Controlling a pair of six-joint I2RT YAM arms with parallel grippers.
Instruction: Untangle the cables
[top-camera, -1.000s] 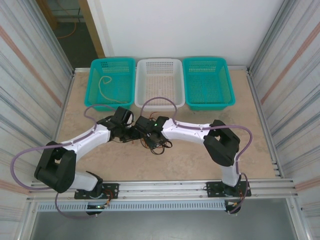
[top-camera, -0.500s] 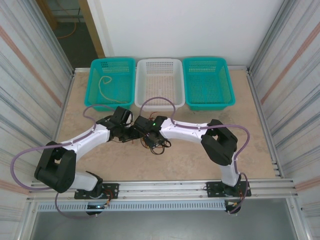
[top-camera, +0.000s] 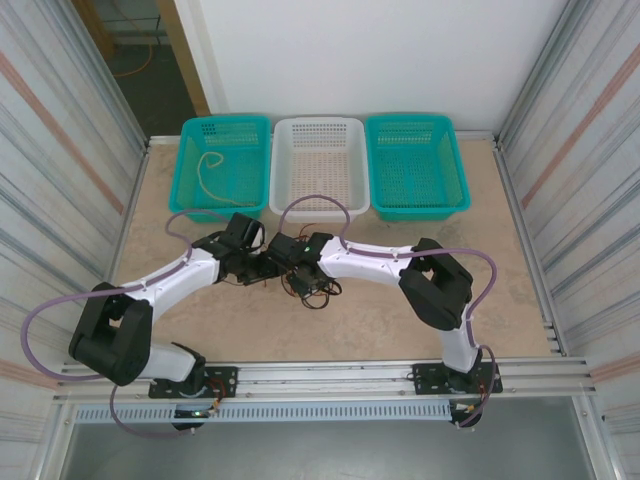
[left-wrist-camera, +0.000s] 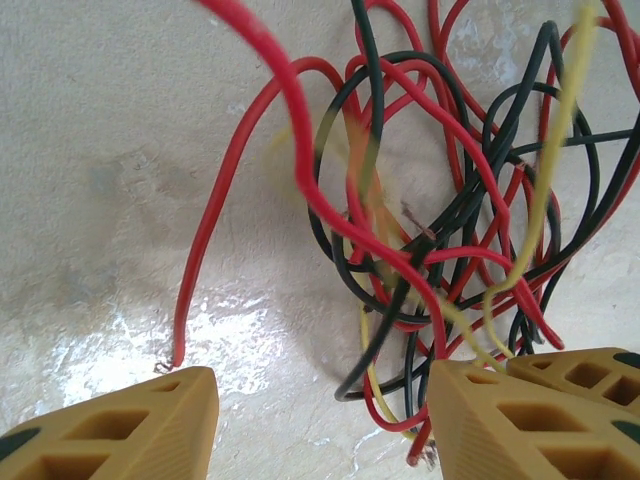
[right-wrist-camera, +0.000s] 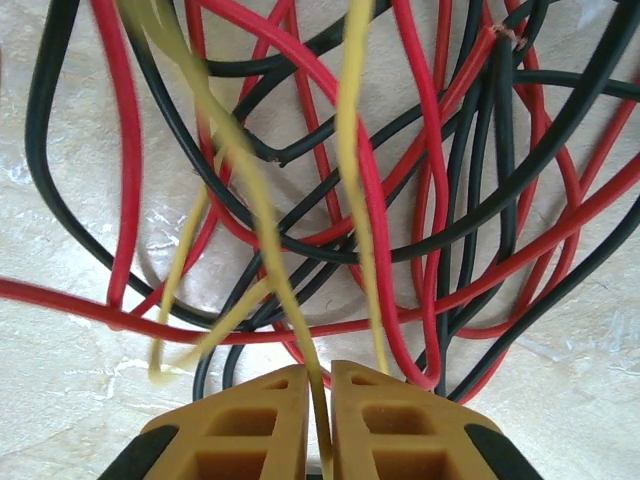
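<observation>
The cables (left-wrist-camera: 440, 230) are a tangle of thin red, black and yellow wires on the beige table, seen from above as a dark knot (top-camera: 312, 288) in front of both wrists. My left gripper (left-wrist-camera: 322, 400) is open just above the table, with its right finger (left-wrist-camera: 510, 410) against the edge of the tangle; a few loops lie between the jaws, ungripped. A loose red end (left-wrist-camera: 178, 345) lies near its left finger. My right gripper (right-wrist-camera: 320, 375) is shut on a yellow cable (right-wrist-camera: 260, 220) that runs up out of the jaws over the red and black loops (right-wrist-camera: 450, 230).
Three baskets stand in a row at the back: teal (top-camera: 224, 130) with a yellowish cable (top-camera: 208, 172) inside, white (top-camera: 318, 125), and teal (top-camera: 416, 122). Both arms meet over the table's middle (top-camera: 270, 262). Metal walls close in both sides.
My right gripper's jaws have closed onto the yellow cable, and the right forearm has shifted slightly left. The left arm has not moved.
</observation>
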